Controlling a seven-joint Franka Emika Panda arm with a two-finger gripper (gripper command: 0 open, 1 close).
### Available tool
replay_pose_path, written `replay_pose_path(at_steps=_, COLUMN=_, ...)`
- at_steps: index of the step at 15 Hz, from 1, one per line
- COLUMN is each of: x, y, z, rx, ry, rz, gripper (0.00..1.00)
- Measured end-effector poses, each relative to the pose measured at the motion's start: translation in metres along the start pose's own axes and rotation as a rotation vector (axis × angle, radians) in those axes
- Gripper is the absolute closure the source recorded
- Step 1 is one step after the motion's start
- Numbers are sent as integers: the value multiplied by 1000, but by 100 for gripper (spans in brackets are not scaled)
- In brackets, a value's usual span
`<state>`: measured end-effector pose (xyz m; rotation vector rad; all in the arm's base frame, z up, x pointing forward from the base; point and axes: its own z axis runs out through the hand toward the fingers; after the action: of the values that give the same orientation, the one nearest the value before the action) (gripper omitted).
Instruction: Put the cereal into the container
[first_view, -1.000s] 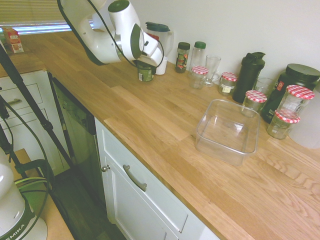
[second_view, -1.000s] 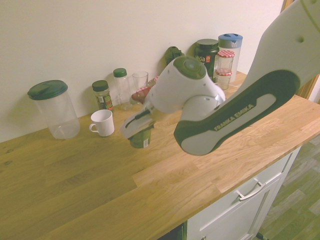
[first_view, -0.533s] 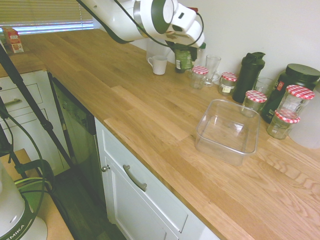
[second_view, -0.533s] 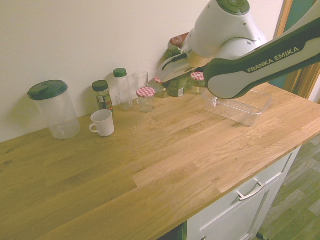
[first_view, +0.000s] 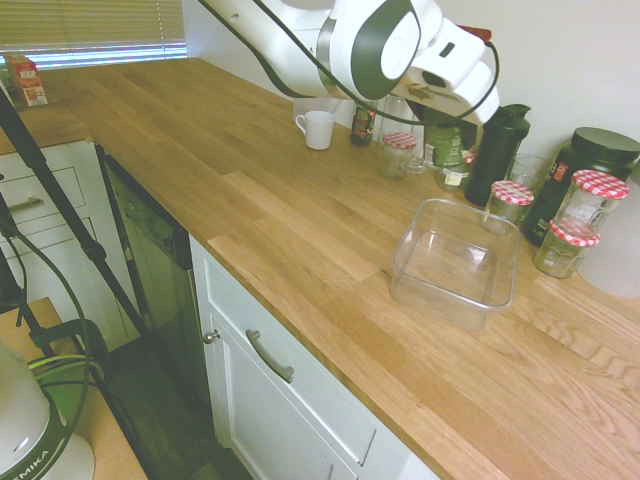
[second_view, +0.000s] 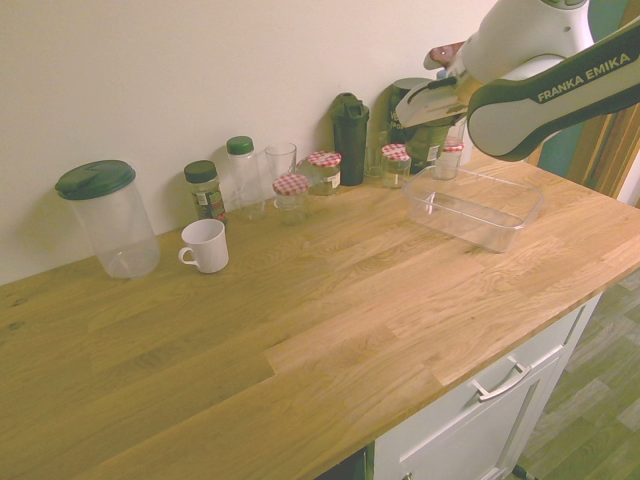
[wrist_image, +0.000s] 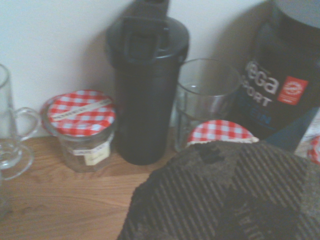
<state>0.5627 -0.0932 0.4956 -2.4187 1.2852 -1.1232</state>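
The gripper (first_view: 440, 118) is holding the green-labelled jar (first_view: 446, 142) of cereal, its fingers closing on it up in the air, above the wall side of the bench (first_view: 290, 230). The clear tub (first_view: 455, 265) is standing on the bench, well back from its front edge, and the jar is hanging outside it, toward the wall. In the wrist view the dark top of the jar is filling a lower corner, partly hiding a jar with a red-checked lid (wrist_image: 220, 132). A black shaker bottle (second_view: 350, 140) and a big dark tub of powder (first_view: 590, 170) are standing along the wall. Toward the other end of the bench, a white mug (second_view: 205, 246) is resting between a pitcher with a dark green lid (second_view: 112, 220) and the red-checked-lid jars.
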Motion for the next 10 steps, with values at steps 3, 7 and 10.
replay_pose_path(at_steps=3, x=13, y=42, z=10, rx=-37, ry=-2, rz=39, gripper=100)
replay_pose_path(at_steps=7, x=20, y=74, z=18, rx=-64, ry=-24, rz=73, gripper=100)
replay_pose_path(at_steps=10, x=11, y=92, z=34, rx=-87, ry=-62, rz=94, gripper=100)
